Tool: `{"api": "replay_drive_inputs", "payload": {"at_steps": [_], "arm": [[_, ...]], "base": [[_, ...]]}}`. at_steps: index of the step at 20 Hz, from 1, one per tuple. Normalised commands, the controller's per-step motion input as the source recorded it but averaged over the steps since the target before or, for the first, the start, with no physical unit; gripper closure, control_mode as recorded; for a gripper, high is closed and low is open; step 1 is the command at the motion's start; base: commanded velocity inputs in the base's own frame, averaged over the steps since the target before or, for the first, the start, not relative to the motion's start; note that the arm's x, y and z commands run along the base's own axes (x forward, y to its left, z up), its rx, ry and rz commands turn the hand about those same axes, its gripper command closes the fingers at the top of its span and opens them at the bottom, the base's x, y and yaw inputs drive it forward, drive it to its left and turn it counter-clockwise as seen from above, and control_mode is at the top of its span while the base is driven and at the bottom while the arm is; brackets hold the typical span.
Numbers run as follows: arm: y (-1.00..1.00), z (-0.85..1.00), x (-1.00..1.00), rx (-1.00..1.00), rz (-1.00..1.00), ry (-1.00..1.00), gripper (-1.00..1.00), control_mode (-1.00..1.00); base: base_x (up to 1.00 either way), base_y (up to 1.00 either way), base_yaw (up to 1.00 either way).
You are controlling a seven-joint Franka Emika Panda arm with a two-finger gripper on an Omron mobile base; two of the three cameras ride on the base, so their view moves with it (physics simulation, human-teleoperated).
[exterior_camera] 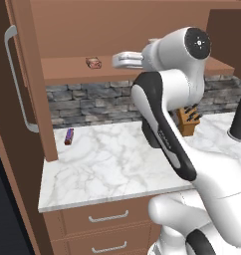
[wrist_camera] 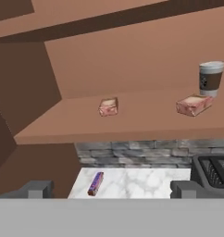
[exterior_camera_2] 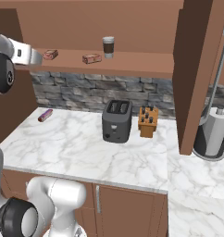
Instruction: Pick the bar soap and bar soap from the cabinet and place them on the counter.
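Note:
Two bar soaps lie on the open cabinet's shelf (wrist_camera: 63, 120): the left bar soap (wrist_camera: 108, 107) straight ahead in the hand view, the right bar soap (wrist_camera: 194, 104) further right, next to a paper cup (wrist_camera: 210, 78). From the right base view they are the left bar soap (exterior_camera_2: 50, 54) and the right bar soap (exterior_camera_2: 91, 59). My gripper (wrist_camera: 109, 190) is open, its fingertips (wrist_camera: 37, 189) wide apart with nothing between them. It hovers in front of the shelf edge, short of the left soap (exterior_camera: 93, 63). The gripper (exterior_camera: 116, 61) sits at shelf height, above the white marble counter (exterior_camera: 107, 164).
A purple-and-red stick (exterior_camera: 68, 136) lies on the counter by the cabinet's left door (exterior_camera: 13, 99). A toaster (exterior_camera_2: 117, 121) and a knife block (exterior_camera_2: 148, 122) stand at the back. A paper towel holder (exterior_camera_2: 214, 134) stands behind the right door (exterior_camera_2: 197, 69).

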Motion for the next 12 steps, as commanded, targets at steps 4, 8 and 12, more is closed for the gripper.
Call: {"api": "replay_drive_inputs", "payload": {"at_steps": [4, 8, 12], "arm": [[0.2, -0.07, 0.35, 0.0, 0.0, 0.06, -1.0, -1.0], [0.12, -0.19, 0.35, 0.0, 0.0, 0.02, -1.0, -1.0], [0.06, -0.17, 0.39, 0.0, 0.0, 0.0, -1.0, -1.0]], "base": [[0.0, 0.0, 0.0], [0.0, 0.0, 0.0], [0.0, 0.0, 0.0]]}}
